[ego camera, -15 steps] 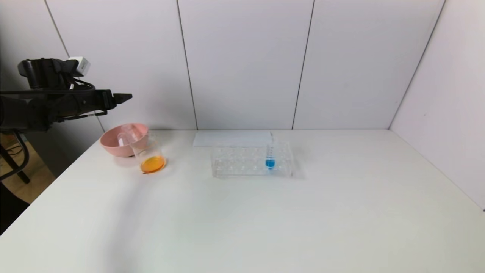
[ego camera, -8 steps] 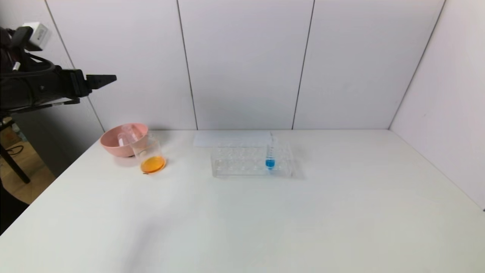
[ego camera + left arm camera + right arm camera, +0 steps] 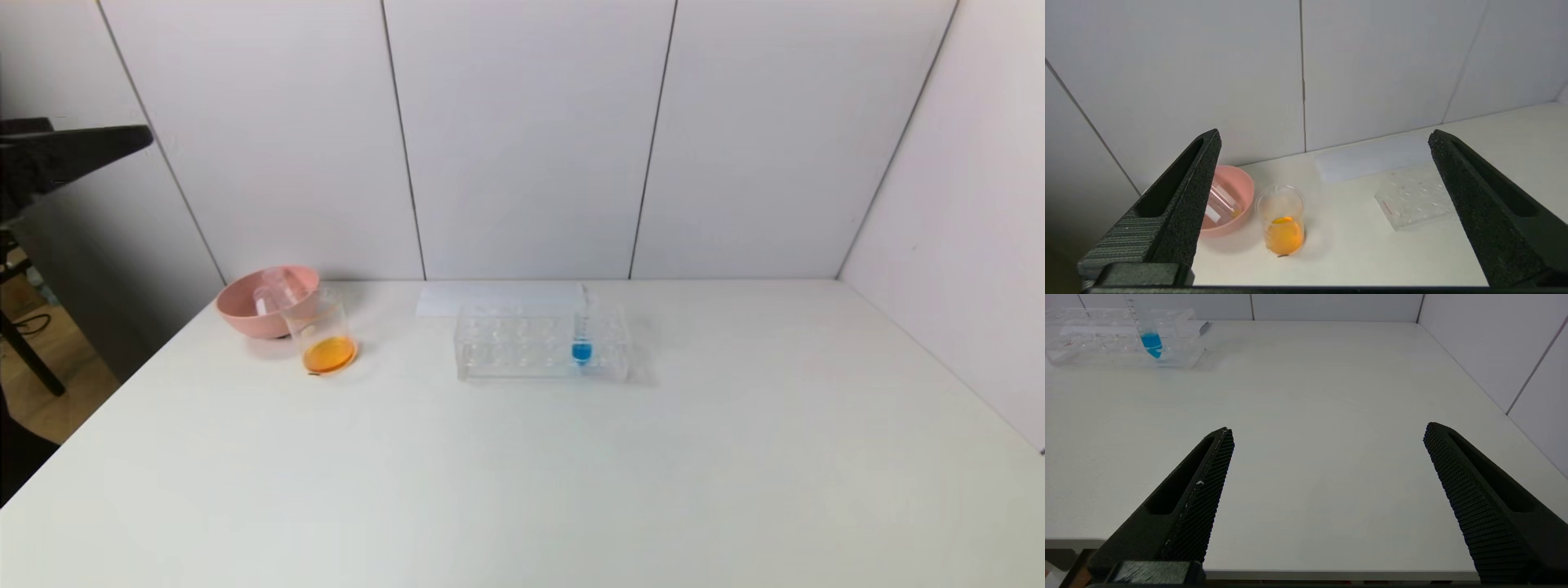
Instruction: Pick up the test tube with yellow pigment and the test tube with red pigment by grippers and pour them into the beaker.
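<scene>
The beaker point(image 3: 321, 331) point(image 3: 1282, 220) stands at the table's back left with orange liquid in its bottom. Right behind it, two clear test tubes point(image 3: 271, 294) point(image 3: 1221, 201) lie slanted in a pink bowl point(image 3: 245, 314) point(image 3: 1240, 188). One shows a trace of yellow at its low end; I cannot tell the yellow-pigment tube from the red-pigment one. My left gripper point(image 3: 137, 137) point(image 3: 1325, 136) hangs open and empty, high and left of the bowl. Low over the table's front edge, my right gripper point(image 3: 1329, 428) is open and empty, out of the head view.
A clear tube rack point(image 3: 522, 347) point(image 3: 1412, 196) point(image 3: 1098, 339) sits mid-back on the table with one blue-liquid tube point(image 3: 581, 339) point(image 3: 1152, 341) upright in it. A flat white slab point(image 3: 490, 299) point(image 3: 1367, 159) lies behind the rack. Wall panels close the back and right.
My left gripper has risen and pulled back to the left, away from the bowl and beaker, until only a fingertip shows at the head view's edge. Nothing on the table moved.
</scene>
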Available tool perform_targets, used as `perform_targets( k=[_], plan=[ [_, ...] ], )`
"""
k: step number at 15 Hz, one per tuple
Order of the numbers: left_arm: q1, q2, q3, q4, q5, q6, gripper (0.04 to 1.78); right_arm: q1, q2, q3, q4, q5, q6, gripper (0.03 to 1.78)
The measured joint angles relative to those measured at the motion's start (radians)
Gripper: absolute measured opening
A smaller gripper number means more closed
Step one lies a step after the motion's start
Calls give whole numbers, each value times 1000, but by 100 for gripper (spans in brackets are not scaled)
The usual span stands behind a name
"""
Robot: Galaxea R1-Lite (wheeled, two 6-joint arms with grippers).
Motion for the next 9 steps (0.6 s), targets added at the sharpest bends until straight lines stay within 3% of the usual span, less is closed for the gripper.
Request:
perform_targets(
  k=[9],
  plan=[
    [-225, -614, 120, 322, 39, 14, 177, 0, 0, 0, 0, 0, 0, 170]
  ],
)
